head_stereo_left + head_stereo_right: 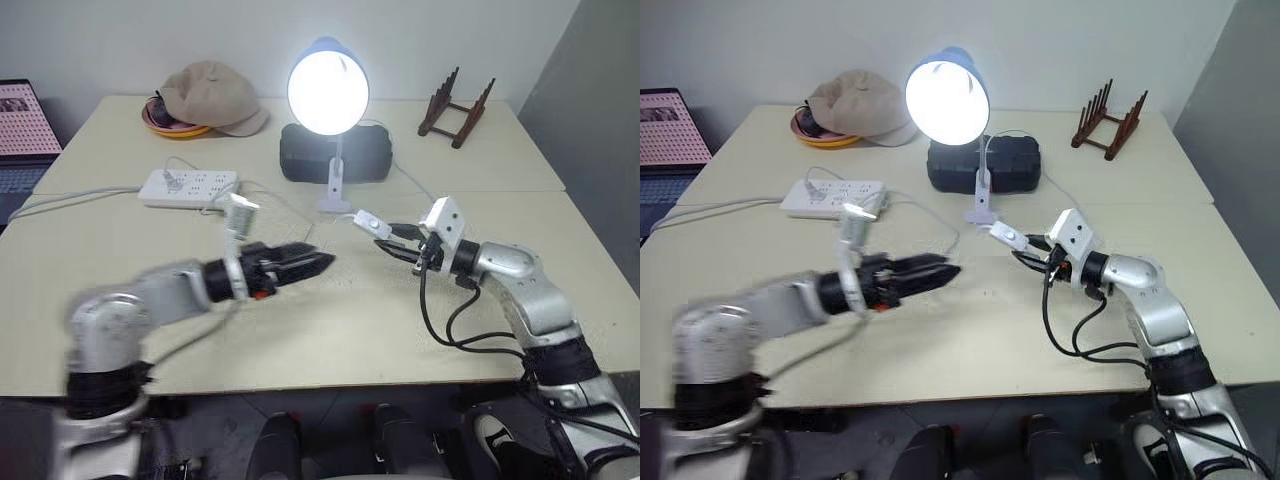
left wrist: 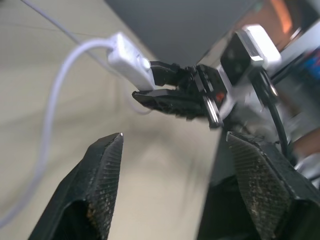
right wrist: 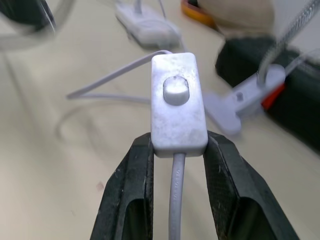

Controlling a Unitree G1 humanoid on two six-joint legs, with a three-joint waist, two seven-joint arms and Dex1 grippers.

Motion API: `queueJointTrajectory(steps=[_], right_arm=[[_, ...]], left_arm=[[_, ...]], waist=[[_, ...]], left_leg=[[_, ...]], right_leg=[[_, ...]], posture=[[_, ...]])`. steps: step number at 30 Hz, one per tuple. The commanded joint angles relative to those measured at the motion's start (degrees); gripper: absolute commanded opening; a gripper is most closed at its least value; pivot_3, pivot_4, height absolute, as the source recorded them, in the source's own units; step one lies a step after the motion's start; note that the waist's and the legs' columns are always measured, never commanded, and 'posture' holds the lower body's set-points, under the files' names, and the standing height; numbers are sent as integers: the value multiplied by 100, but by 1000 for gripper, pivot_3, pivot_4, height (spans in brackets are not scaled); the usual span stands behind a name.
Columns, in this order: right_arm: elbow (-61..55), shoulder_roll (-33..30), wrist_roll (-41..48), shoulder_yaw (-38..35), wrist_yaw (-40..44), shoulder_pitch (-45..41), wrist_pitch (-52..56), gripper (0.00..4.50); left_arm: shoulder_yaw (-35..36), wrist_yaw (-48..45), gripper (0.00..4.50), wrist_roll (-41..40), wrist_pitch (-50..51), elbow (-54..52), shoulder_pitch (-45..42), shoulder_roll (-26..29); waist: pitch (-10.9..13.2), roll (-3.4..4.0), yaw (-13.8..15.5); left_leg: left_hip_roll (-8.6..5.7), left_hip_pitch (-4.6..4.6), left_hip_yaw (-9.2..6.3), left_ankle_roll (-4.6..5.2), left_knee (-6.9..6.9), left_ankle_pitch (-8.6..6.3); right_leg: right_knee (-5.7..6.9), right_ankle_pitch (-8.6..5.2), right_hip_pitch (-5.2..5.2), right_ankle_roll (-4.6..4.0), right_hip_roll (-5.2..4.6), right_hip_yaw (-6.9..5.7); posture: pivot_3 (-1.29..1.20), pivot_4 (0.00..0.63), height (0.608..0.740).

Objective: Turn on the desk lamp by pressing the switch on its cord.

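The desk lamp (image 1: 328,90), with a light-blue shade, stands at the back middle of the table, and its bulb glows brightly. In front of its base the white switch (image 1: 372,224) is held a little above the table, its round button (image 3: 176,92) facing up. My right gripper (image 1: 400,245) is shut on the switch's near end, one finger on each side. The thin white cord (image 3: 177,200) runs down between those fingers. My left gripper (image 1: 318,263) hovers to the left of the switch, pointing toward it, apart from it, fingers (image 2: 102,170) spread wide and open.
A white power strip (image 1: 188,186) with its cable lies at the back left. Behind it are a tan cap (image 1: 212,95) and an orange dish (image 1: 170,125). A black box (image 1: 335,155) sits behind the lamp, a wooden rack (image 1: 457,105) at the back right, a laptop (image 1: 20,130) off the left edge.
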Motion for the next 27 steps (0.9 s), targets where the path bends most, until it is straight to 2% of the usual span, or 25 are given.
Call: queueJointTrajectory(steps=[1,3,8,10,12,22,27], right_arm=[[790,134,-194,217,286,-461,-44,1030],[1318,206,-330,342,364,-659,9,1030],[1940,317,-467,413,626,-895,-177,1030],[1899,285,-421,336,727,-904,-120,1730],[1710,174,-341,263,887,-859,-10,1988],[-207,-900,478,-416,1556,-446,1248,4334],[-1174,-1645,1238,-936,1938,-245,2218,4423]], left_arm=[[-412,-1122,4468,1079,-981,-433,100,912],[-692,-1659,4468,1857,-1687,-450,230,1438],[-940,-2133,4468,2280,-2185,-190,163,1571],[-969,-2224,4500,2389,-2261,-120,153,1565],[-979,-2309,4500,2470,-2319,-45,155,1571],[-839,-2783,4500,2638,-2290,782,-67,1758],[-851,-3258,4500,2880,-2467,1456,-373,2039]], waist=[[2,2,18],[5,2,10],[9,7,44],[9,7,31],[9,7,25],[11,9,42],[11,10,29]], left_leg=[[-2,-3,1,-1,-3,0],[-3,-11,4,-2,-9,-1],[1,-21,9,-6,-33,-3],[2,-23,11,-5,-48,-3],[4,-23,11,-5,-59,-3],[3,-47,11,-5,-71,-3],[5,-44,10,-4,-69,-2]], right_leg=[[-7,-2,1,-2,-1,-1],[-18,-3,-1,-1,-4,0],[-29,-4,-20,-4,-4,-3],[-30,-5,-27,-4,-3,-2],[-30,7,-32,18,-1,-2],[3,-3,-75,27,0,-3],[10,-5,-77,23,2,-3]], posture=[[0,150,740],[0,150,740],[0,150,740],[0,150,740],[0,150,740],[0,150,740],[0,150,740]])
